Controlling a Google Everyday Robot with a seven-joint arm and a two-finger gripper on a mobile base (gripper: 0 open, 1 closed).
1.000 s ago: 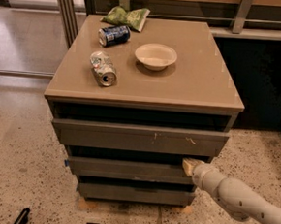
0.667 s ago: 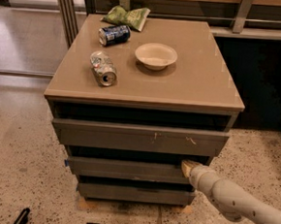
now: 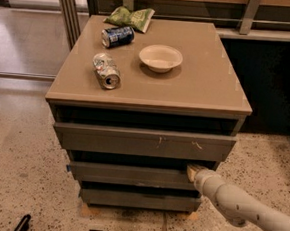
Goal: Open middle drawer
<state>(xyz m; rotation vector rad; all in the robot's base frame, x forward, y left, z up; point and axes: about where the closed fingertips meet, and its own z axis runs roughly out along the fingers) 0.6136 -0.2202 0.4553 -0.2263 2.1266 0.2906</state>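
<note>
A low grey-brown cabinet point(image 3: 208, 82) fills the middle of the view, standing on a speckled floor point(image 3: 14, 177). The middle drawer point(image 3: 130, 175) lies just below centre, toward 6 o'clock: a plain flat front between the taller top drawer point(image 3: 108, 139), which bears pale scratches, and the narrow lowest front point(image 3: 138, 200). A dark gap shows above the middle front. The pale arm point(image 3: 243, 208) comes in from the 4 o'clock corner, and the gripper point(image 3: 194, 171) sits at the right end of the middle drawer, at the upper edge of its front, in the dark gap under the top drawer. The gripper is clenched, but whether it grips the drawer edge cannot be told. On the cabinet top, toward 12 o'clock, stands a shallow cream bowl point(image 3: 160, 57). A crushed silver can point(image 3: 106, 71) lies on its side at 11 o'clock, with a blue can point(image 3: 117, 36) farther back and a green snack bag point(image 3: 130, 17) at the rear edge.
</note>
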